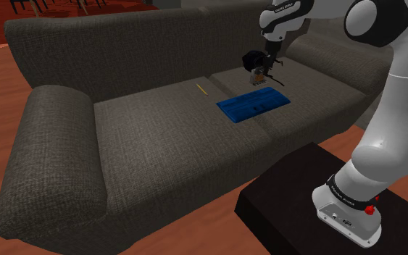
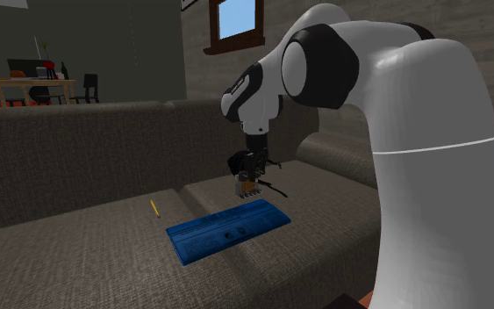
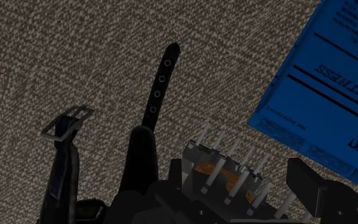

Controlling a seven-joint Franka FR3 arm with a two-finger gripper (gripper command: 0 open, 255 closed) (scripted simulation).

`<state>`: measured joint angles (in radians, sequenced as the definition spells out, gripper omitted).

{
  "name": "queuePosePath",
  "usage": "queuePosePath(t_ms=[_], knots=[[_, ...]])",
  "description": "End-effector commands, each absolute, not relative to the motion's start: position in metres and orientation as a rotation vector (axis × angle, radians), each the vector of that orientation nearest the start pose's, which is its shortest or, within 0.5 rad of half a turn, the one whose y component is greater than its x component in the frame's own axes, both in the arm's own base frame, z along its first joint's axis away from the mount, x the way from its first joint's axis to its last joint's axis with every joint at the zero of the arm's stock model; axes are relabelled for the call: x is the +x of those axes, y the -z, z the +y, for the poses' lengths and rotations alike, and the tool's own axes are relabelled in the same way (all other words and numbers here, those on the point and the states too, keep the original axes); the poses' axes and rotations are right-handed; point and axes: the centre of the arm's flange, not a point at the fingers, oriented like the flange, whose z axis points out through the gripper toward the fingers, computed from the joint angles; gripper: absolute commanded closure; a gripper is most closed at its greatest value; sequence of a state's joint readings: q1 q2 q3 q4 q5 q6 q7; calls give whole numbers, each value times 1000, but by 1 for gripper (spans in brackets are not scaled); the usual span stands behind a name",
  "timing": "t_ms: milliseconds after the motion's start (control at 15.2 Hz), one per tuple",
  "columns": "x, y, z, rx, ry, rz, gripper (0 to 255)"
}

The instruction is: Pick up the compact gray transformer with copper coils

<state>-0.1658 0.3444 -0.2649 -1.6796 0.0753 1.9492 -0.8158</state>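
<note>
The arm is reaching over the grey sofa [image 1: 144,123] and, right of centre in the shoulder view, the gripper [image 1: 257,72] is hanging just above the seat. The transformer [image 3: 222,175] is sitting directly between the black fingers [image 3: 139,153]. They are looking clenched on it, and it is seeming to ride slightly clear of the cushion. Its copper coil is showing between grey pins that are pointing out past the fingertips, with the pin rows running roughly from finger to finger. To my eye, nothing is calling for a sideways reach; a straight lift looks right. A black wristwatch [image 3: 158,83] with a metal buckle [image 3: 66,122] is lying on the cushion beyond the gripper. Just beside them a blue booklet [image 3: 323,83] is showing upside-down print, seemingly "WITNESS" and larger "U.S."; the rest is unreadable.
</note>
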Motion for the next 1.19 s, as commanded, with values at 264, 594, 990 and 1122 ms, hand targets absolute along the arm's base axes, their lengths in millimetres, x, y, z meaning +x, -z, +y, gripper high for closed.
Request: queuePosePath(t_ms=[264, 594, 990, 1122], knots=[[594, -401, -251, -3067, -98, -569, 255], [595, -416, -250, -3067, -98, -569, 255], [595, -448, -250, -3067, -98, -569, 255], [595, -459, -250, -3067, -98, -569, 255]])
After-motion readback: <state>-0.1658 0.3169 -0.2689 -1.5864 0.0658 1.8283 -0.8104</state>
